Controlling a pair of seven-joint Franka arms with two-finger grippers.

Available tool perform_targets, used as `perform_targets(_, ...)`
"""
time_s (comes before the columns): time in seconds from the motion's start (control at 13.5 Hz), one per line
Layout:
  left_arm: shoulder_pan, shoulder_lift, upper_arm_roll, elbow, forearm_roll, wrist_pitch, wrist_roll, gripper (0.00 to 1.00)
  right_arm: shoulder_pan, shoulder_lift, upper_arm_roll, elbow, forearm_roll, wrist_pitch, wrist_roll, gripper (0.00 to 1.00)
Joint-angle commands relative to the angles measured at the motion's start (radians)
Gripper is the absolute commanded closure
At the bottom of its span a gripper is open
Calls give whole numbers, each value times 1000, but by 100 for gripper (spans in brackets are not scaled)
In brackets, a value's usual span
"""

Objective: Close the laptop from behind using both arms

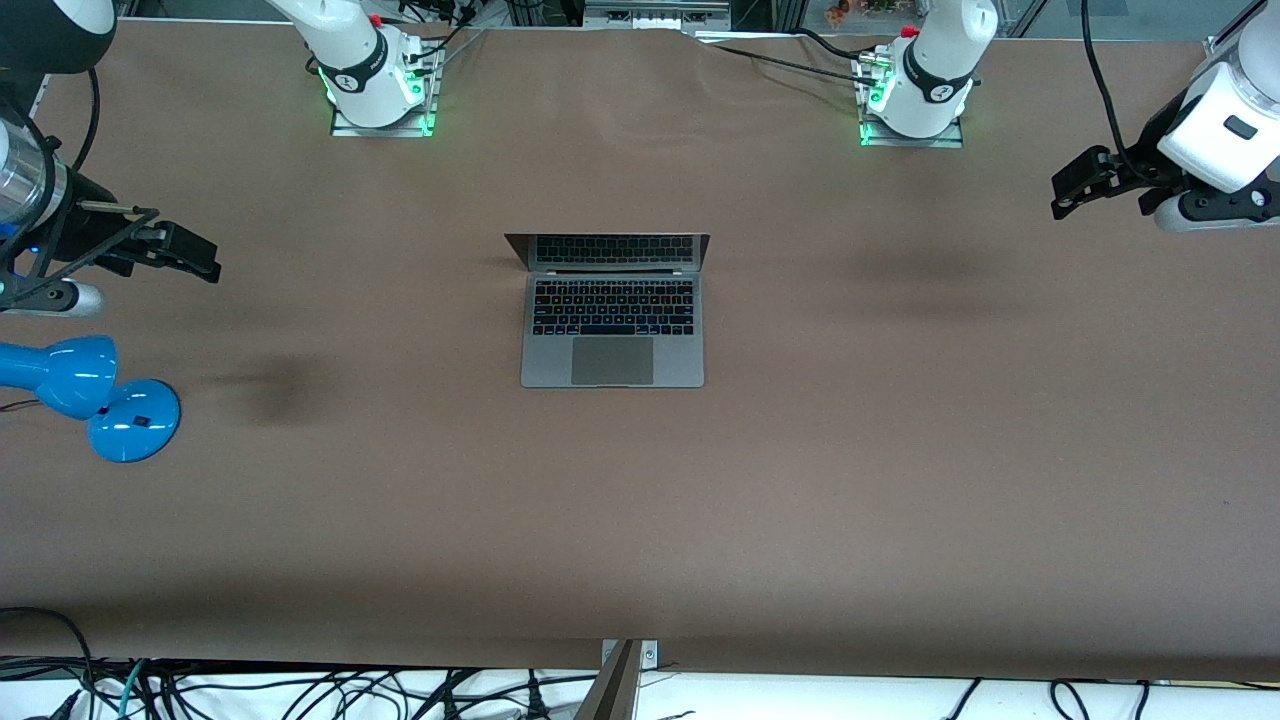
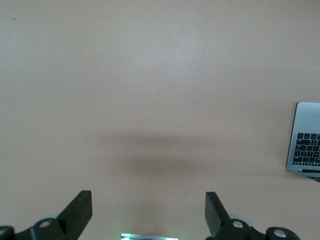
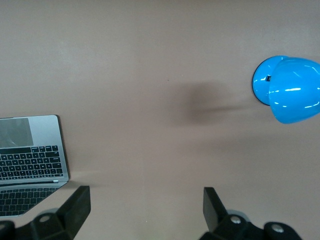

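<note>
Front view: laptop (image 1: pixel 612 310) sits open mid-bench (image 1: pixel 900 450); my left pincer (image 1: pixel 1075 188) and right pincer (image 1: pixel 195 258) hang spread apart at either end, so I'd bring both behind the lid evenly.

The front view looks down from high across the surface (image 1: pixel 800 480), facing both bases. Each wrist view looks straight down from well above. All three share the laptop (image 1: pixel 612 310) (image 2: pixel 306 145) (image 3: pixel 31 160), seen whole only from the front.
</note>
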Motion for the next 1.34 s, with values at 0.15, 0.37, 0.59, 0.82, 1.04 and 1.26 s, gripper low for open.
perform_targets(0.15, 3, 5, -12, 15, -19, -4, 0, 0, -3, 3, 3, 17, 6, -3, -7, 0)
perform_targets(0.37, -6, 13, -22, 13, -42, -33, -4, 0, -3, 3, 3, 17, 6, -4, -10, 0)
perform_targets(0.59, -6, 25, -72, 4, -157, -51, -58, 0, -3, 3, 3, 17, 10, -3, -9, 0)
perform_targets(0.82, -7, 42, -210, 0, -170, -86, -217, 0, -3, 3, 3, 17, 12, -1, -6, 0)
perform_targets(1.04, -7, 84, -333, 12, -174, -77, -361, 0, -3, 3, 3, 15, 12, -1, -7, 0)
perform_targets(1.26, -7, 113, -403, 15, -174, -18, -441, 0, 10, 33, 14, 6, 18, -24, -18, 0)
